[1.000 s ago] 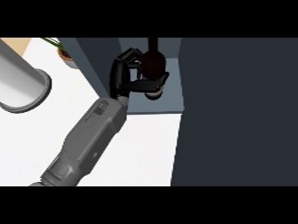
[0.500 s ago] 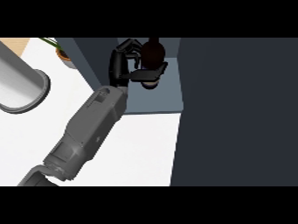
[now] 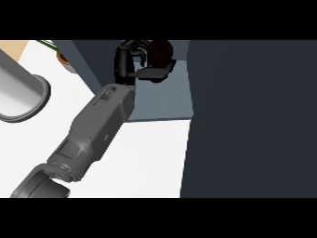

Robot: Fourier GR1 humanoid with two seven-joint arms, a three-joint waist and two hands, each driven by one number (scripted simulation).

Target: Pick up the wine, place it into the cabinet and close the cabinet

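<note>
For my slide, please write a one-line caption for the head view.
The hand holds the dark wine bottle inside the open cabinet, above the white counter.

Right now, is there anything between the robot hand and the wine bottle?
Nothing. In the head view, the left robot hand is curled round the wine bottle, inside the open cabinet.

The dark wine bottle (image 3: 161,52) stands upright inside the open grey cabinet (image 3: 162,104), on its shelf, near the back.
</note>
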